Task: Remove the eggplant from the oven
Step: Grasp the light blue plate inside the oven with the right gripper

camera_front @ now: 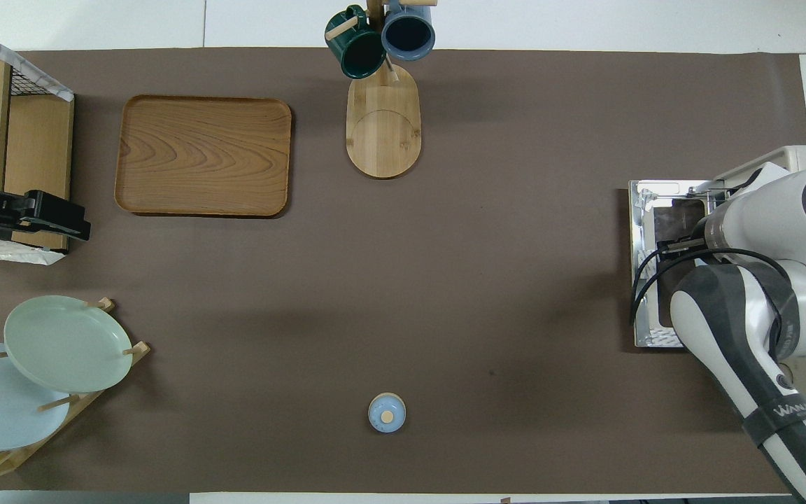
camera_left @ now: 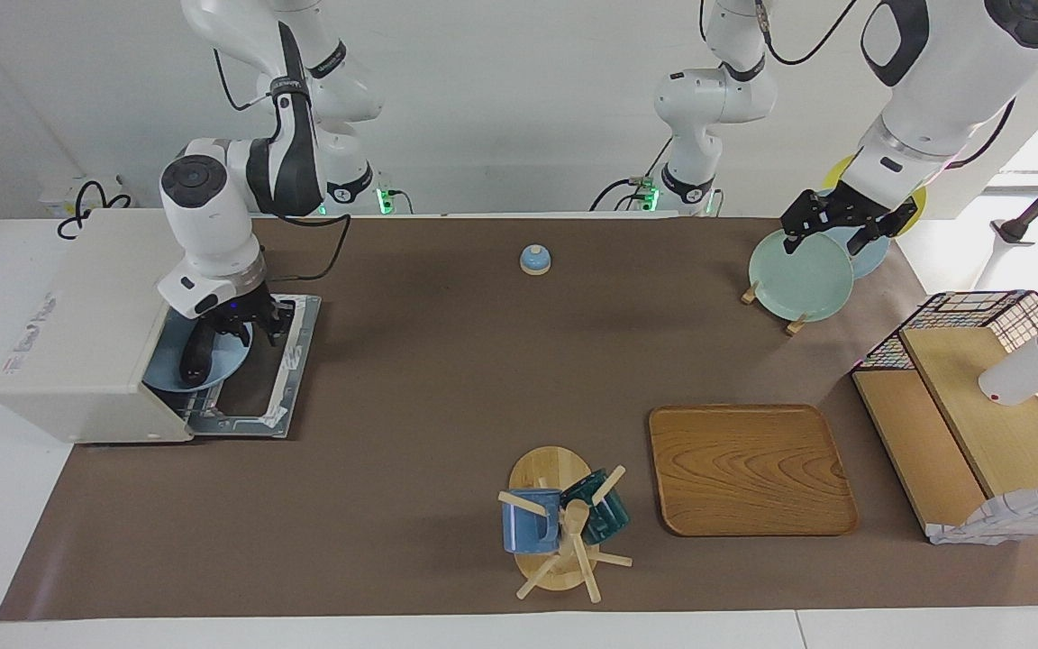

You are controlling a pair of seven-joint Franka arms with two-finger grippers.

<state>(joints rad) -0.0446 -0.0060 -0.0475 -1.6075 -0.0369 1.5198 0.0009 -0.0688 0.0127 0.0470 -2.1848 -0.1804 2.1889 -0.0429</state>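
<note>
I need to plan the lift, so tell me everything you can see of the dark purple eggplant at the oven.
The slim, glossy dark purple-black eggplant lies lengthwise on a pale blue plate in the mouth of the cream-white oven, above the dropped-open door. The right gripper is down at the end nearer the robots; I cannot tell whether it grips. The overhead view hides the eggplant under the arm.

Glossy eggplant [camera_left: 197, 353] (matt wooden tray [camera_left: 751, 469])
</note>
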